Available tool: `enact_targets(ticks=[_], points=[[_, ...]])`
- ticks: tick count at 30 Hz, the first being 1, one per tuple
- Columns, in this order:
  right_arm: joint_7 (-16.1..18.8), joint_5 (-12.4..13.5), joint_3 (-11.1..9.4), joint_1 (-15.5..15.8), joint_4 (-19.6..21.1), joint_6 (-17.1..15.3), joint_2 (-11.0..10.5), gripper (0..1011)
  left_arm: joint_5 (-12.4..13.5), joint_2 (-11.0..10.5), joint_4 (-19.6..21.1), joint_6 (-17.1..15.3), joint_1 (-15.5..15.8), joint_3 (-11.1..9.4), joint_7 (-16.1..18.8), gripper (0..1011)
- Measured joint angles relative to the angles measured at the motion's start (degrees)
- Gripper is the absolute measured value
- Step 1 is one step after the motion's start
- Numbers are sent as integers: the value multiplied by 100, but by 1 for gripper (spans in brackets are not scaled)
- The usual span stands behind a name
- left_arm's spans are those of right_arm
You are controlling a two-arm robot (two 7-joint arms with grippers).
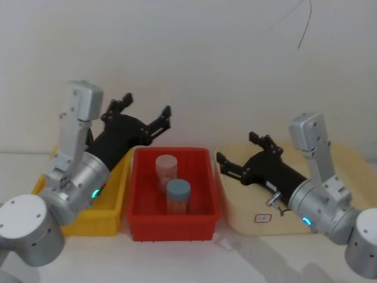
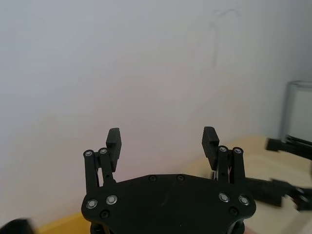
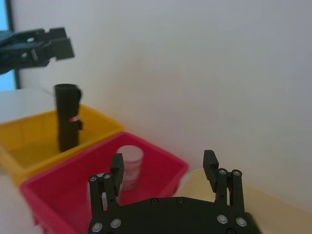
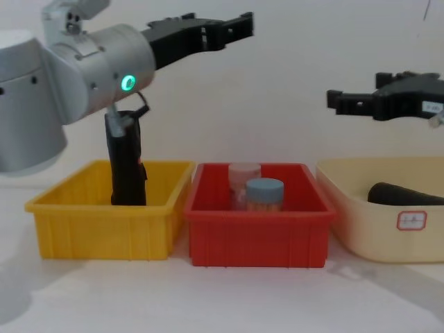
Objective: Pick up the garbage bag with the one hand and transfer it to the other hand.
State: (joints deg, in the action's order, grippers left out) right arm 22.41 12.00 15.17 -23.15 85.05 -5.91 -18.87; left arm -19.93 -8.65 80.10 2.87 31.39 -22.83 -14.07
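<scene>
Black plastic wound into a tight cylinder, the garbage bag stands on end in the yellow bin on my far left, its top clear of the rim and a small red mark on its side. I judge it light and fairly stiff across its width, but slick: the outer film may slide or bunch under hard pressure, and a pinch near one end could let it swing. I would close across the upper part, above the bin wall, squarely on the round body, leaving the lower length free for the handover. The left gripper is raised above that bin, pointing toward the wall, its fingers spread wide with nothing between them and well apart from the roll. Next comes the red bin, holding a pale-lidded jar and a blue-lidded jar close together; I would keep the swing path above them. On my right, a second roll lies flat in the beige tub, and the right gripper hovers over that tub, fingers likewise apart and empty, already angled toward the centre to receive the bag.
</scene>
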Motion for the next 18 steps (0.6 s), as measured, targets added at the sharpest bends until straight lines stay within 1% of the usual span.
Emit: enact_targets(ticks=[3,10,13,14,17,18], points=[[74,44,91,54,41,-11,23,1000,103,-84,190,-20,-136,109,202,1000],[239,125,270,69,29,-28,68,1000,346,-277,610,-80,-449,381,661,1001],[330,156,348,26,-30,-45,88,1000,424,-334,724,-103,-546,464,805,1000],[348,161,370,13,-50,-50,94,1000,481,-368,806,-117,-602,531,889,1000],[429,174,462,-62,-151,-83,108,1000,553,-421,917,-139,-694,624,1026,1001],[448,176,484,-82,-176,-93,112,1000,608,-454,983,-154,-748,683,1121,1000]])
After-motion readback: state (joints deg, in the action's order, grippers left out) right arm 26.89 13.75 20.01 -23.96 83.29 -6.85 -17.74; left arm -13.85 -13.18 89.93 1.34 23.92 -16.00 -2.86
